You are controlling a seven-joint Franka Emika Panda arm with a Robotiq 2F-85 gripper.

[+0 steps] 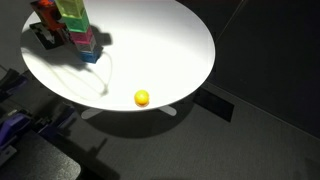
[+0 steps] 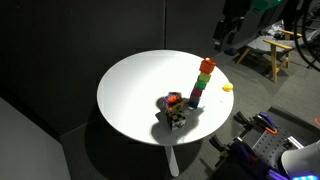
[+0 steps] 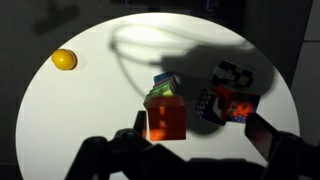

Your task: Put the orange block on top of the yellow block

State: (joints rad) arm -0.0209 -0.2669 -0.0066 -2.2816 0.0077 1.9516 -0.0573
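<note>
Saw the gripper (image 3: 193, 137) nearest, fingers spread wide, holding nothing. Found the orange block (image 3: 165, 118) atop the tower (image 2: 200, 88), seemingly on the yellow block (image 1: 72, 12); judged it placed, hence the empty claw. Noted a cube (image 3: 232, 95) beside the tower, a ball (image 3: 64, 60) well apart.

Plenty of bare tabletop (image 2: 130, 95) on the side away from the clutter, and the only loner out there is the little yellow ball (image 1: 142, 97), sitting near the rim and well apart from everything else! The trouble spot is the tall block tower (image 2: 203, 85) with the multicoloured patterned cube (image 3: 230, 95) parked just beside its base, so the lane between those two is tight. Looking down past the end effector (image 3: 195, 140), fingers spread wide, the tower's top is the first thing in the way.
</note>
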